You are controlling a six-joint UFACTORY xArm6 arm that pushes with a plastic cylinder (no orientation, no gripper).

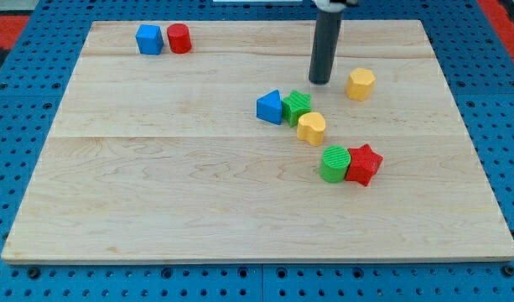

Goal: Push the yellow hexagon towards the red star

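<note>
The yellow hexagon (360,84) lies on the wooden board at the view's upper right. The red star (363,164) lies below it, toward the view's lower right, touching a green cylinder (334,164) on its left. My tip (321,81) rests on the board just left of the yellow hexagon, a short gap apart from it. The rod rises straight up out of the view's top.
A blue triangle (270,107), a green block (297,106) and a yellow heart (311,127) cluster below my tip. A blue cube (149,39) and a red cylinder (179,39) sit at the view's upper left. The board's right edge (470,126) runs beyond the hexagon.
</note>
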